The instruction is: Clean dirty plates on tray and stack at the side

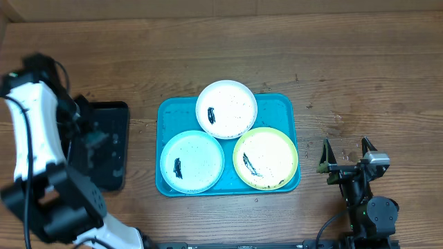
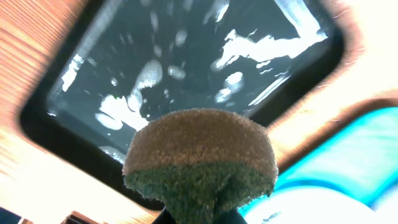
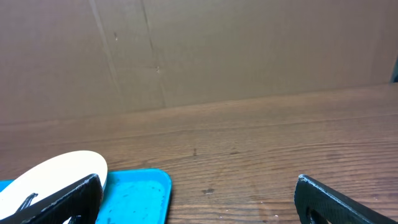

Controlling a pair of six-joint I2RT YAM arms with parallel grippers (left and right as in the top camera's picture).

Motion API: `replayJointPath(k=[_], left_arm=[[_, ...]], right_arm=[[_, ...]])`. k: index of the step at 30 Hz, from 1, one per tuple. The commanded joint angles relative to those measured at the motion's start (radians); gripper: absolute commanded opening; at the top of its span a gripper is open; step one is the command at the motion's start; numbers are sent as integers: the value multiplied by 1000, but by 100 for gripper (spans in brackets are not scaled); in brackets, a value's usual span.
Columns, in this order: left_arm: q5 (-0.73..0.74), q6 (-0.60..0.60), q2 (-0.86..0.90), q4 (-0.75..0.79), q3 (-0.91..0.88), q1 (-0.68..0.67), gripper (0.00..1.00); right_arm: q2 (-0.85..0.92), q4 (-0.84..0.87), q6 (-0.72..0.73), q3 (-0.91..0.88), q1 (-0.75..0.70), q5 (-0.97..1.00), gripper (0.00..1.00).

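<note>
Starting at the far left, the left gripper [image 1: 88, 135] is clenched on a sponge [image 2: 200, 162], pinching its dark underside. Directly beneath it lies a black tray [image 1: 119, 114], its floor beaded with shiny wet drops. To this gripper's right, well apart from the sponge, sits the tray [image 1: 173, 114], and all three plates lie inside it. The blue plate [image 1: 192, 161] is nearest that gripper, and the white plate [image 1: 226, 108] lies farther on and toward the back. The green plate [image 1: 266, 158] is closest to the right gripper [image 1: 345, 144]. That one sits raised beside the tray's right edge, its jaws spread wide and empty, with the green plate just off to its left.

By my reading the job has barely begun. Each plate shows a dark smear on its white centre, none is out of the tray, and no stack stands at either side. All three are left to wipe and pile up, and the sponge looks ready for the first wipe.

The table [image 1: 208, 55] is worn brown wood, scuffed and grained, with open room on both sides of the tray. Behind it the right wrist view shows a plain cardboard wall [image 3: 217, 50].
</note>
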Motion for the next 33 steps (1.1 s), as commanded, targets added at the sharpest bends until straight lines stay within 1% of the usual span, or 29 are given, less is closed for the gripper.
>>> replayJointPath(k=[1, 3, 8, 11, 13, 16, 20, 21, 23, 25, 27, 33], left_arm=[[81, -18, -159, -48, 129, -4, 4], [144, -19, -228, -66, 128, -31, 4], [208, -19, -263, -155, 112, -138, 4], [248, -18, -262, -167, 45, -241, 4], [272, -19, -262, -146, -24, -323, 4], [306, -35, -262, -55, -166, -456, 4], [315, -93, -258, 148, -364, -633, 4], [313, -103, -250, 238, -439, -703, 4], [290, -120, -233, 310, -499, -764, 4], [249, -157, -213, 350, -536, -801, 4], [216, -165, -193, 385, -558, -819, 4], [202, -164, -114, 468, -603, -829, 4]], right_arm=[[-9, 6, 0, -11, 5, -4, 100], [-9, 6, 0, -11, 5, -4, 100], [-9, 6, 0, -11, 5, -4, 100], [-9, 6, 0, -11, 5, -4, 100], [-9, 6, 0, -11, 5, -4, 100], [-9, 6, 0, -11, 5, -4, 100], [-9, 6, 0, -11, 5, -4, 100], [-9, 6, 0, -11, 5, -4, 100], [-9, 6, 0, -11, 5, -4, 100], [-9, 6, 0, -11, 5, -4, 100], [-9, 6, 0, -11, 5, -4, 100], [-9, 6, 0, -11, 5, -4, 100]])
